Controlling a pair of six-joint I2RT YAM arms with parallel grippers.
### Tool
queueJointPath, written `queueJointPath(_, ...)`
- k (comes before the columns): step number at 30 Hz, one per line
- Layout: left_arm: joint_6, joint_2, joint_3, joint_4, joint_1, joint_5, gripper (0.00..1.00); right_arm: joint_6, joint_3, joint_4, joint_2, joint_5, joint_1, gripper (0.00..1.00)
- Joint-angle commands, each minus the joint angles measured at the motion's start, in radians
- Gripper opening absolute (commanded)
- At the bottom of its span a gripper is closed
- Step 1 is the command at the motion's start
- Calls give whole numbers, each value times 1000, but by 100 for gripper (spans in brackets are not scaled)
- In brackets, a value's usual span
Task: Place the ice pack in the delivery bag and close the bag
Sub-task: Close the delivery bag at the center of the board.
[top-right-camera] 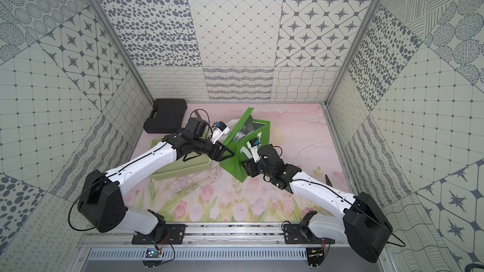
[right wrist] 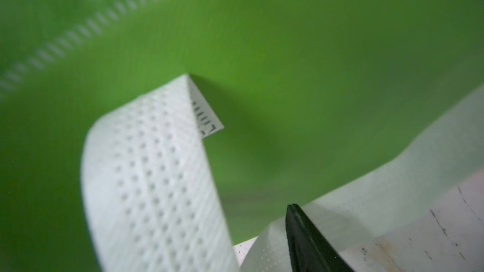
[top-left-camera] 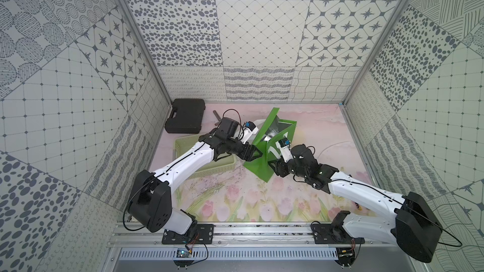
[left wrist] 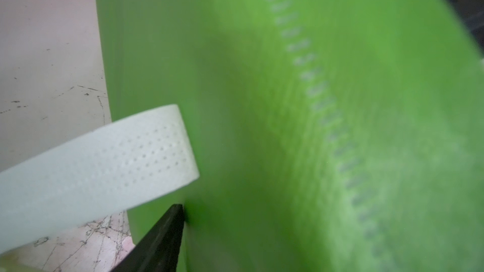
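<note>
The delivery bag [top-left-camera: 262,163] is bright green and stands tilted mid-table, its mouth showing silver lining [top-left-camera: 275,132] in both top views. My left gripper [top-left-camera: 254,151] is at the bag's left wall, jaws apart. In the left wrist view one black finger [left wrist: 162,239] touches the green wall [left wrist: 262,100]; the other is hidden behind it. My right gripper [top-left-camera: 273,168] is low at the bag's right side. The right wrist view shows one finger [right wrist: 309,242] beside a white strap handle [right wrist: 152,179], well off centre. The ice pack is out of view.
A pale green plastic basket [top-left-camera: 217,168] lies under my left forearm, just clear of the bag's left side. A black hard case [top-left-camera: 186,116] sits in the back left corner. A thin white cable [top-left-camera: 335,145] lies to the right of the bag. Patterned walls enclose three sides.
</note>
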Motion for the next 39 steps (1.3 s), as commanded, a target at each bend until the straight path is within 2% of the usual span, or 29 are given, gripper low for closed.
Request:
queueJointPath(1,-9,-19,-45,44,-12,103,69,9,42,92,32,-18,16,59)
queueJointPath(12,-87,-112,-161,78,-67,55,70,24,62,122,84,-7,24,58)
queueJointPath(15,-116,-116,-172,115,-90,11,69,24,63,125,81,-2,29,58)
queueJointPath(24,-225,-55,-142,154,-173,-193,55,38,51,131,81,10,39,58)
queueJointPath(29,-283,-55,-139,185,-197,-310,42,40,32,139,66,16,39,58)
queueJointPath(34,-329,-48,-144,232,-230,-416,36,43,16,143,58,20,41,57)
queueJointPath(39,-363,-30,-141,263,-241,-462,34,32,6,115,48,54,39,57)
